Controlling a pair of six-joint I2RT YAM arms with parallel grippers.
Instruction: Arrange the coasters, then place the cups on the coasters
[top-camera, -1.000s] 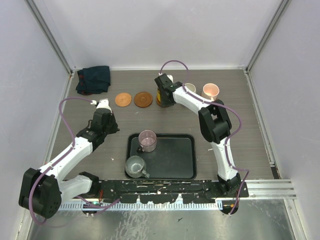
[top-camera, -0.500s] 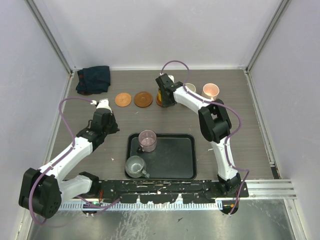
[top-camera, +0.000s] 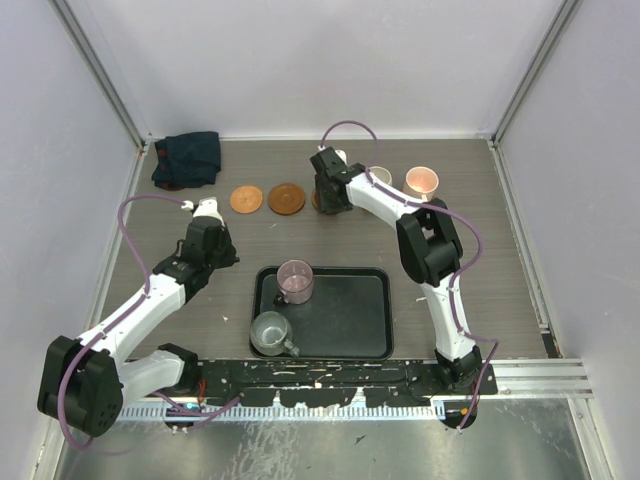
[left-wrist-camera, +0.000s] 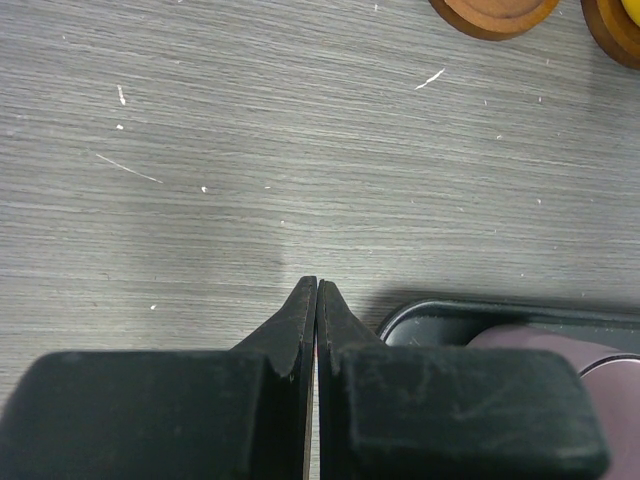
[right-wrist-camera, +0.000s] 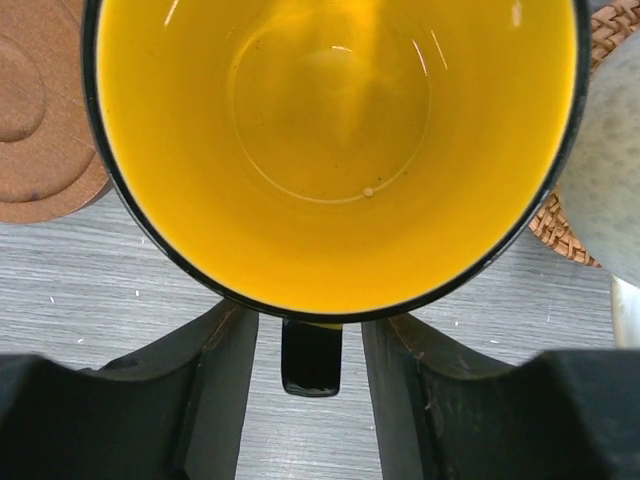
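The yellow cup (right-wrist-camera: 330, 130) stands upright, filling the right wrist view. My right gripper (right-wrist-camera: 311, 340) is open, its fingers (right-wrist-camera: 200, 370) on either side of the cup's black handle (right-wrist-camera: 311, 355) with a gap on each side. From above, the right gripper (top-camera: 325, 195) hides this cup. Two bare brown coasters (top-camera: 246, 198) (top-camera: 286, 198) lie to its left. The cream cup (top-camera: 381, 177) and pink cup (top-camera: 422, 181) stand to its right. The purple cup (top-camera: 295, 281) and grey-green cup (top-camera: 270, 332) sit on the black tray (top-camera: 375, 345). My left gripper (left-wrist-camera: 316, 285) is shut and empty, left of the tray.
A dark folded cloth (top-camera: 187, 158) lies at the far left corner. White walls enclose the table on three sides. A woven coaster (right-wrist-camera: 560, 225) shows under the cream cup (right-wrist-camera: 610, 170). The tray's corner (left-wrist-camera: 440, 315) sits just right of my left fingers.
My right gripper has opened and let go of the yellow cup's handle. The left arm has not moved.
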